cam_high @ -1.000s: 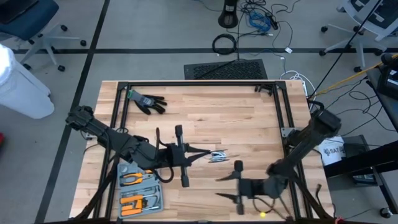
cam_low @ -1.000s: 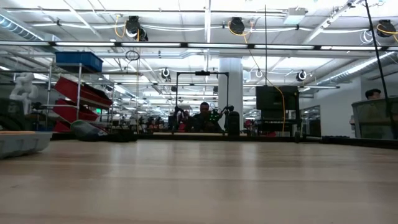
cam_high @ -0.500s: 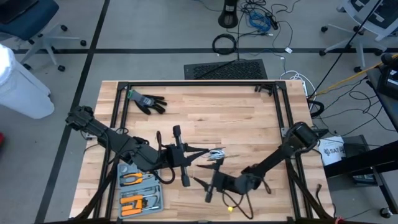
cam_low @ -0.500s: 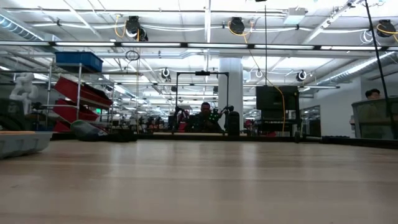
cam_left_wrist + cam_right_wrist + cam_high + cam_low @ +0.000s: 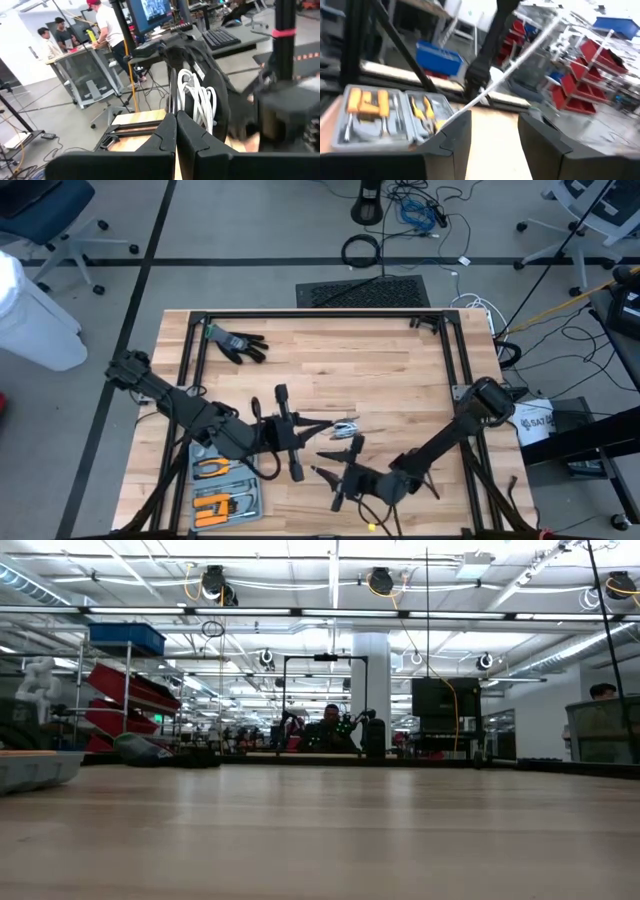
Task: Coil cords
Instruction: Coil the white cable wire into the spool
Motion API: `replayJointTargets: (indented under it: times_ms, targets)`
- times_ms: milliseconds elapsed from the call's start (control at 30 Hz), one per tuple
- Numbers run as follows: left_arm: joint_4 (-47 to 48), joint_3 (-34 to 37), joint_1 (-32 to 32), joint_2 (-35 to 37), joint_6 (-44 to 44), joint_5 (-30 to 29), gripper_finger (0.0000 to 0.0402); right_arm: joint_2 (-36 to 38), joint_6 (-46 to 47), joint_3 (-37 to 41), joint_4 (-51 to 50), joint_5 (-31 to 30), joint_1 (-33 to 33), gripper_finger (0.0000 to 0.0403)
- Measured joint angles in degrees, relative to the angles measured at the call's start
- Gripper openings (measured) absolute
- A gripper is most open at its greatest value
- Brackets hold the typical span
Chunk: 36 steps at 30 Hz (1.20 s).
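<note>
A small bundle of white cord loops (image 5: 346,423) hangs above the table's middle at the tips of my left gripper (image 5: 334,423), which is shut on it. The loops (image 5: 198,98) stand just beyond the shut fingers. My right gripper (image 5: 325,471) is open, just on the near side of the bundle and pointing toward the table's left. In the right wrist view a straight white cord strand (image 5: 516,60) slants past one of the right gripper's fingers (image 5: 451,131). I cannot tell whether it touches that finger. The low view shows neither gripper. My left gripper pinches the cord bundle at its near edge (image 5: 183,111) between its two shut fingers. The fingers lie level and point toward the table's right. The loops stand beyond the fingertips, lifted clear of the table.
A black glove (image 5: 236,342) lies at the far left. A grey tool case (image 5: 222,486) with orange-handled tools sits at the near left, under the left arm. A black frame (image 5: 320,314) rims the table. People stand in the room beyond.
My right gripper has swung from the near right toward the table's left and sunk a little. It has turned about its own axis and has ended beside the cord bundle. The bundle stays at my left gripper's tips.
</note>
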<state>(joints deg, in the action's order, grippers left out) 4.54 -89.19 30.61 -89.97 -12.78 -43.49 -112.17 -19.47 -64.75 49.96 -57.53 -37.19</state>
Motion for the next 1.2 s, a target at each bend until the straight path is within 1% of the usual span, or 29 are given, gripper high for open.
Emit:
replayJointTargets:
  times_ms: [67, 133, 167, 300, 367, 400, 467, 533, 567, 633, 700, 800, 1033, 1200]
  targets:
    - [1.73, 0.02, 0.59, 0.51, 0.44, 0.00, 0.0000, 2.09, 2.72, 0.00, -5.89, -2.51, -1.03, 0.0154]
    - [3.24, 0.02, 1.04, 1.32, 1.49, -0.06, 0.0000, 3.95, 7.63, 0.00, -9.67, -1.61, -1.49, 0.0162]
    - [4.07, 0.02, 1.15, 1.84, 2.07, -0.10, 0.0000, 4.54, 9.91, 0.00, -10.32, 0.17, -1.55, 0.0165]
    - [6.50, 0.00, 1.68, 3.12, 3.89, -0.30, 0.0000, 5.00, 16.27, 0.00, -8.97, 10.93, -0.31, 0.0171]
    - [7.14, 0.02, 1.84, 3.47, 4.08, -0.29, 0.0000, 4.68, 18.39, 0.00, -9.23, 13.84, 0.82, 0.0171]
    - [7.15, 0.01, 2.08, 3.69, 4.55, -0.30, 0.0000, 4.57, 18.84, 0.00, -10.68, 13.75, 1.19, 0.0171]
    - [7.12, 0.01, 2.43, 4.05, 4.83, -0.31, 0.0000, 4.42, 20.19, 0.05, -15.08, 10.81, 1.84, 0.0171]
    - [7.13, 0.00, 2.88, 4.09, 4.86, -0.66, 0.0000, 4.38, 21.25, 0.09, -16.51, 9.63, 2.38, 0.0171]
    - [7.24, 0.00, 3.09, 4.08, 4.86, -0.83, 0.0000, 4.38, 21.39, 0.09, -15.57, 10.38, 2.70, 0.0171]
    - [7.91, 0.02, 3.28, 4.04, 4.88, -1.45, 0.0000, 4.38, 21.33, 0.05, -12.56, 13.85, 3.34, 0.0171]
    - [9.28, 0.02, 3.30, 4.04, 4.98, -2.42, 0.0000, 4.38, 20.57, 0.04, -10.22, 15.63, 3.55, 0.0171]
    - [10.62, 0.02, 3.28, 4.02, 6.18, -3.67, 0.0000, 4.38, 19.34, 0.04, -8.49, 15.76, 3.93, 0.0171]
    - [10.56, 0.02, 3.28, 4.02, 6.39, -3.71, 0.0000, 4.38, 18.11, 0.04, -7.20, 16.19, 6.15, 0.0170]
    - [10.49, 0.02, 3.28, 4.02, 6.43, -3.72, 0.0000, 4.21, 17.05, 0.04, -3.06, 22.28, 7.42, 0.0145]
